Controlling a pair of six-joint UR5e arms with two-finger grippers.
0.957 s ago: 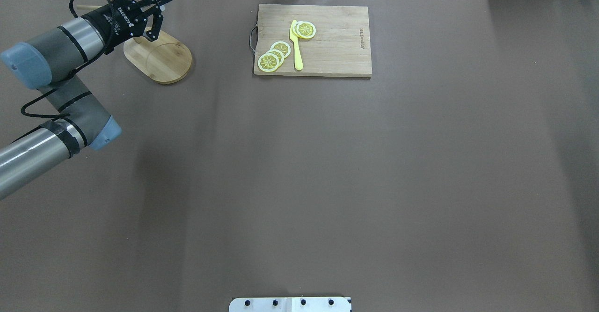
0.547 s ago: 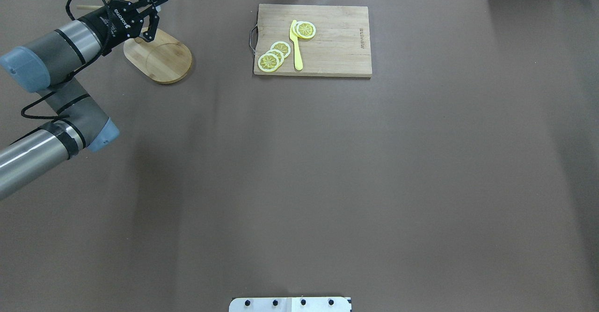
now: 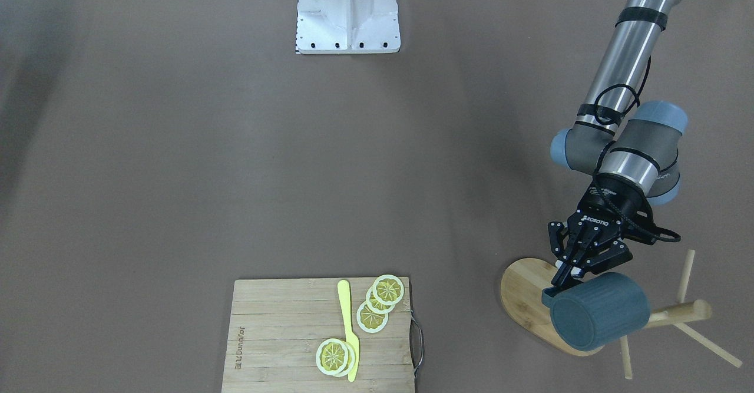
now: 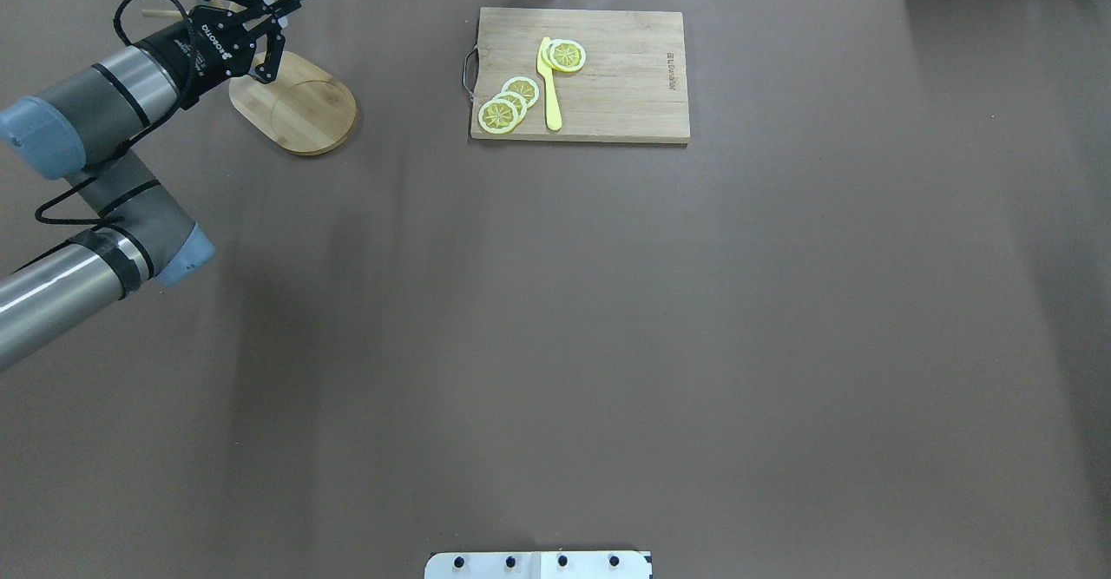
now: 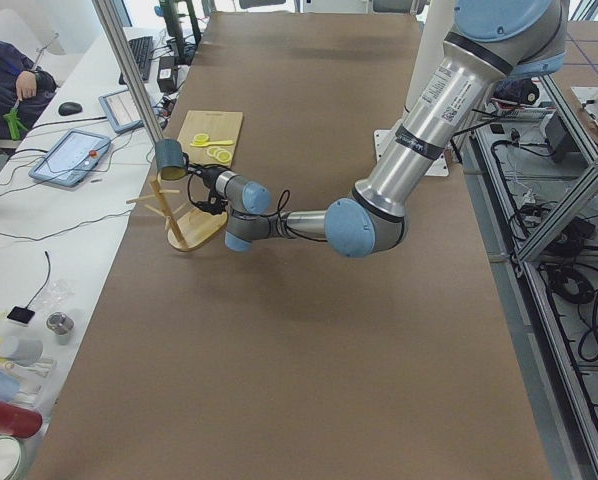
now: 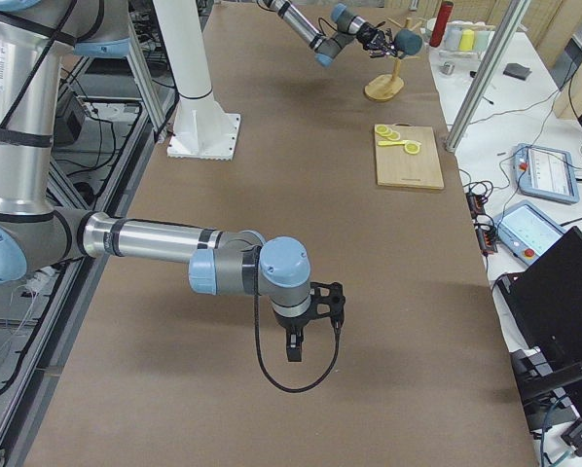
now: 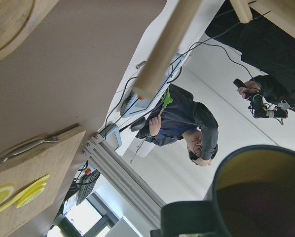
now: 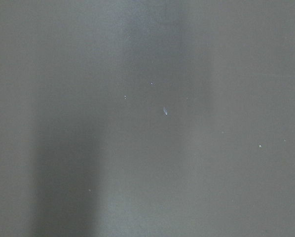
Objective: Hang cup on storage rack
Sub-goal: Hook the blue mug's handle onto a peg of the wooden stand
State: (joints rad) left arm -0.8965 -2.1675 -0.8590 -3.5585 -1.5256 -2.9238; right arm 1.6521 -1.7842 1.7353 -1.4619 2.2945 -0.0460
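Spanning every view, the brown table [image 4: 608, 345] carries the rest. The left arm [image 3: 627, 45] enters the front-facing view at 1 o'clock and reaches down to 4 o'clock. The right arm [image 6: 155, 238] lies low over bare table in the right-side view, and the right gripper [image 6: 313, 336] points downward. Whether its jaws are open or closed cannot be told.

The cutting board [image 3: 283, 334] sits at 12 o'clock of the table in the overhead view. Engraved lettering by one short edge is too small to read.

The storage rack [image 3: 521, 296] stands at 10 o'clock in the overhead view, with its oval base flat, its post upright and thin pegs radiating.

The cup [image 3: 598, 310] is held off the table, up by the top of the post. It is tipped on its side, with its long axis running 8 to 2 o'clock in the front-facing view. Its closed slate base faces 8 o'clock and its mouth faces away, toward the post. The left wrist view shows its yellow-green inside, with one peg [image 7: 162, 54] at 11 o'clock of it, apart from it.

The left gripper [image 3: 562, 276], marked ROBOTIQ, has its jaws closed on the cup at the handle side.

A yellow knife [image 3: 349, 334] lies on the board, with lemon slices [image 3: 377, 304] on either side.
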